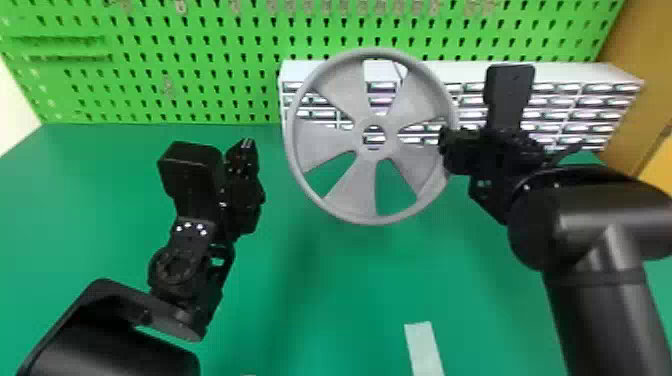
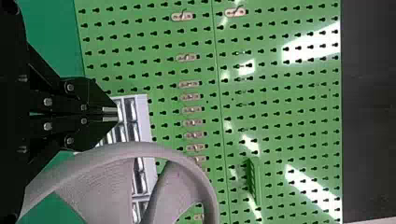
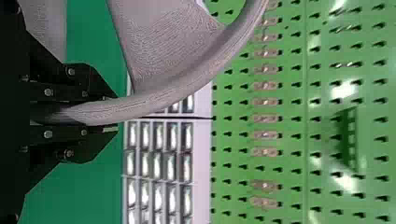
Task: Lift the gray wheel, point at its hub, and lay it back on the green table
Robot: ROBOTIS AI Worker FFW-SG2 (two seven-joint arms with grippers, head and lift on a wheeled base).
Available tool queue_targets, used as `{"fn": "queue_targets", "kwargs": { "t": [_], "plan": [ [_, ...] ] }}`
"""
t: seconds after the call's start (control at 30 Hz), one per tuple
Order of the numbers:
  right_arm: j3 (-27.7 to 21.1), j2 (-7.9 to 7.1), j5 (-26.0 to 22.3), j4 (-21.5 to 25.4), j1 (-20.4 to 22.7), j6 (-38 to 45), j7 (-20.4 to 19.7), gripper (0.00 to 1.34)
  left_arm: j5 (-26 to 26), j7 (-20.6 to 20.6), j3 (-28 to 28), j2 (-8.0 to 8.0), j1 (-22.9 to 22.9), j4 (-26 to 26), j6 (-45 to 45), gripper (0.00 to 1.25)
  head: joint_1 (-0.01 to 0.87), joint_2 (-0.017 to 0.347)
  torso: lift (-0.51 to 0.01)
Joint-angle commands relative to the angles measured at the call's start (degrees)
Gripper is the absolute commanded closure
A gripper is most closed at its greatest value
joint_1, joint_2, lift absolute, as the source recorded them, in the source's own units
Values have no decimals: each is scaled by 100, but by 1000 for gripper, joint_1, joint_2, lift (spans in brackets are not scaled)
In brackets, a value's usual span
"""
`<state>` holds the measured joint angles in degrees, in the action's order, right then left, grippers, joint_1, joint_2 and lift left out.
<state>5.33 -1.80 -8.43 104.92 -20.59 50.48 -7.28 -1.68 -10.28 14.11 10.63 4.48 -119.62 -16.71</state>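
Lying on near part of green table (image 1: 325, 300): pale strip (image 1: 424, 350). Beyond it, left gripper (image 1: 246, 144), fingers closed on nothing, left of gray wheel (image 1: 345, 190) and apart from it. Wheel upright, raised above table, hub (image 1: 374, 154) facing head camera; right gripper (image 1: 446, 145) clamps rim's right side between its fingers. Behind wheel, white drawer units (image 1: 600, 75); farther back, green pegboard (image 1: 200, 62).

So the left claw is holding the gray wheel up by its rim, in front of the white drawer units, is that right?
Not quite: it is the right claw that holds the gray wheel by its rim, as the right wrist view shows. The wheel is indeed held up in front of the white drawer units.
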Motion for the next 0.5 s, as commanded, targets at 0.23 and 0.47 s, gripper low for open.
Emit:
{"fn": "queue_targets", "kwargs": {
  "t": [0.23, 0.47],
  "plan": [
    [-146, -66, -985, 169, -578, 2343, -678, 1144, 1, 8, 4, 9, -8, 0, 1, 1231, 692, 48, -93],
    [-217, -57, -1267, 90, -780, 3099, -1038, 1142, 1, 8, 4, 18, -17, 0, 1, 1231, 692, 48, -93]
  ]
}}
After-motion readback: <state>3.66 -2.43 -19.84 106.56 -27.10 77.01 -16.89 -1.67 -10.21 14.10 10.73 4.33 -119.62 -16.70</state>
